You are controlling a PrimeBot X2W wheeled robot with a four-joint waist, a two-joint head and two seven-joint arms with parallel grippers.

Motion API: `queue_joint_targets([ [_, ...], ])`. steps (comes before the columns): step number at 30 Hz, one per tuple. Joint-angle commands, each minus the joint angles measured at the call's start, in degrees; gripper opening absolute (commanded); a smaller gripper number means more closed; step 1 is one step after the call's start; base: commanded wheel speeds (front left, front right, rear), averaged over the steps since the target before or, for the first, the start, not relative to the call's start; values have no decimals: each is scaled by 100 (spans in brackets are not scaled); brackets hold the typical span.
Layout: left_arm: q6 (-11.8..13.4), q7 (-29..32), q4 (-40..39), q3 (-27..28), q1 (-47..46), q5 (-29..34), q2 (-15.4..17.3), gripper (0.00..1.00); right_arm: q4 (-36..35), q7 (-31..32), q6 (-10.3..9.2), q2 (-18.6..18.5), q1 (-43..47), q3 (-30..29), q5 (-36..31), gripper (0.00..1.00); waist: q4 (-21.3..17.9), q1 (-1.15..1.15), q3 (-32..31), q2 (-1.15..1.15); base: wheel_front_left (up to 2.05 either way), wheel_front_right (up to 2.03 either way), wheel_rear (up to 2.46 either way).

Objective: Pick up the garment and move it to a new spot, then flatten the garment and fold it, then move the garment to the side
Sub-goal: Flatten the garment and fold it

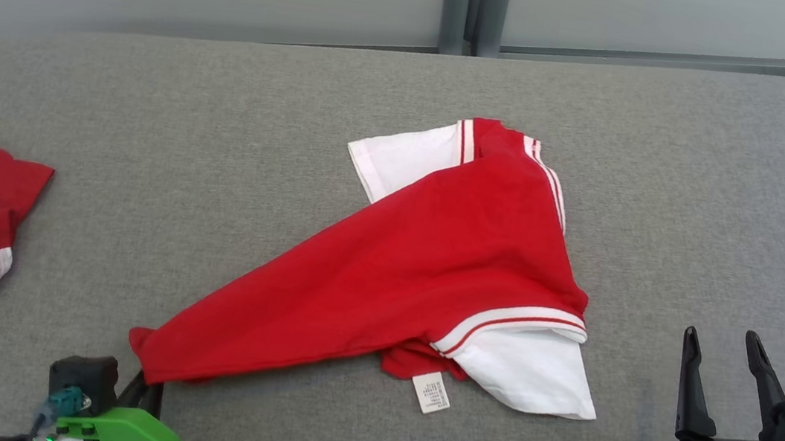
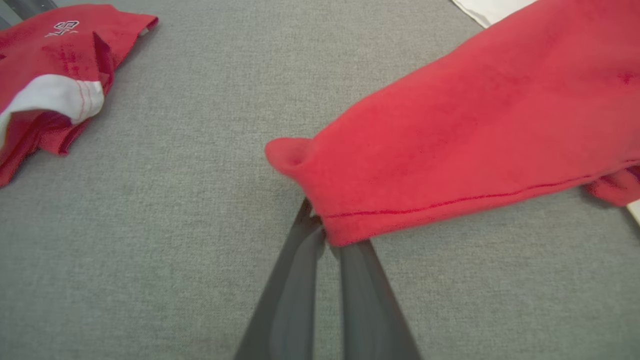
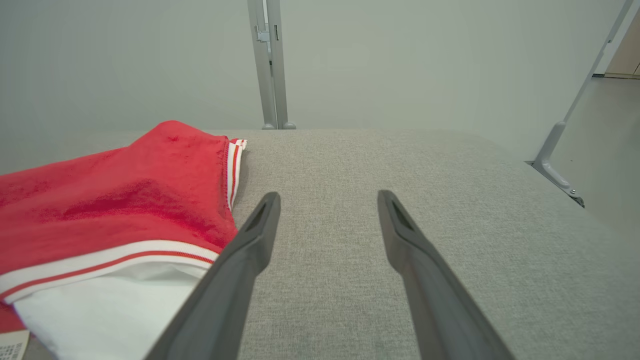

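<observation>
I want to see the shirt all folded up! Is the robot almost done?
Not nearly. Nothing looks finished: the red and white garment lies crumpled in the middle of the grey table, not flat or folded. Right now the left gripper is pinching its red corner, and the right gripper sits open beside it. Flattening, folding and moving it aside are all left.

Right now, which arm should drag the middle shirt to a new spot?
Left, probably: the left fingers are shut on a red corner of the shirt; the right fingers stand open beside the white sleeve, holding nothing.
</observation>
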Motion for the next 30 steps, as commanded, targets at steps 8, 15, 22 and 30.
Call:
queue_joint_targets([
  [8,-333,-1388,1956,3,-215,-222,-841,100,30,-18,0,-19,-125,51,-156,100,559,0,19,37,0,0,0],
  [15,-511,-2063,2649,285,-358,-459,-1021,100,13,-18,0,-18,-35,50,-169,100,579,0,-23,37,0,0,0],
  [22,-779,-2282,2958,367,-608,-678,-1184,100,54,-18,0,-18,-55,91,-134,100,492,0,8,37,0,0,0],
  [30,-1066,-2350,2711,878,-823,-1331,-1288,100,30,-18,0,-17,-136,109,-129,100,308,0,150,37,0,0,0],
])
